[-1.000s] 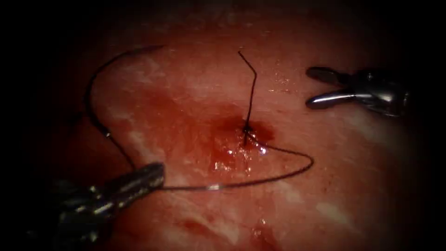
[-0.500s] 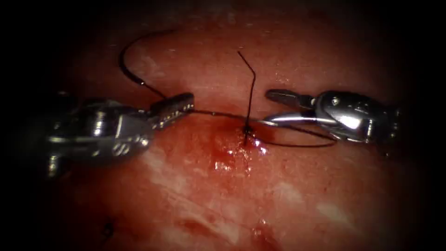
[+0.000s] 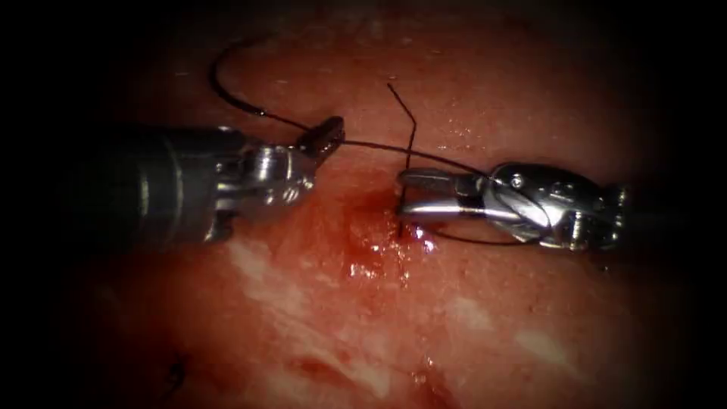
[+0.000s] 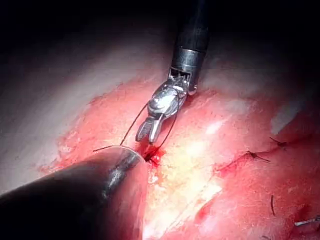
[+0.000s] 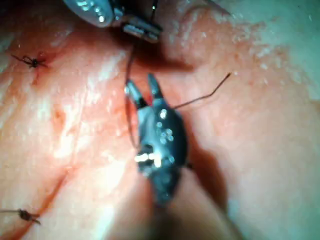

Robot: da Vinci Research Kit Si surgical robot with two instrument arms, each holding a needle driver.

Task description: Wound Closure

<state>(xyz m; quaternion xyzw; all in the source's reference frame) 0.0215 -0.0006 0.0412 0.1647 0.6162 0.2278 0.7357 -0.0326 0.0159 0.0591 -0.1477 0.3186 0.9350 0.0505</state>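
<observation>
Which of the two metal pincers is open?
The right pincer, by the wound: its jaws are spread, gripping nothing. The left pincer is clamped on the thread.

Endoscope looks down from above and in front; wrist views (very close) share the tissue.

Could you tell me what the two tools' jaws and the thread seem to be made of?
The left tool and right tool look like polished metal, given their bright glints. The thread looks like a thin, dark, matte strand, probably synthetic; its material cannot be told.
</observation>
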